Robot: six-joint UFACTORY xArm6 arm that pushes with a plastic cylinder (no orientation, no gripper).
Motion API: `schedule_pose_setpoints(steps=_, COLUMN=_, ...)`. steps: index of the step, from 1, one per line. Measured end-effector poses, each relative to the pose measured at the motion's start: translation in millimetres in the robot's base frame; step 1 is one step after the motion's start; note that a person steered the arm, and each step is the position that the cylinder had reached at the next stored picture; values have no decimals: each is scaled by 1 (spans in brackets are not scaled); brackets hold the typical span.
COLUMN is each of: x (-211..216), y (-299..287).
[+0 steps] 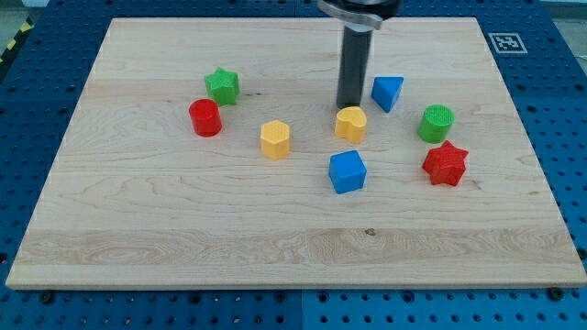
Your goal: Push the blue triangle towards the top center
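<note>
The blue triangle (387, 93) lies on the wooden board (138, 229), right of centre in the upper half. My tip (348, 106) stands just to the triangle's left, a small gap apart from it, and right behind the yellow heart (350, 123), which it nearly touches. The rod rises straight up out of the view's top.
A blue cube (348, 171) sits below the heart. A yellow hexagon (274, 139) lies left of centre. A green star (222, 86) and a red cylinder (205, 118) are at the left. A green cylinder (437, 123) and a red star (446, 164) are at the right.
</note>
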State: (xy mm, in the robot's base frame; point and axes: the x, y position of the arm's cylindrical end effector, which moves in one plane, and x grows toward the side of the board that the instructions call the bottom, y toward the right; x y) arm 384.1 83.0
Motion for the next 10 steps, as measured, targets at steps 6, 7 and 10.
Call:
schedule_pose_setpoints(steps=6, x=19, y=55)
schedule_pose_setpoints(steps=7, x=19, y=57)
schedule_pose_setpoints(steps=10, x=-16, y=52)
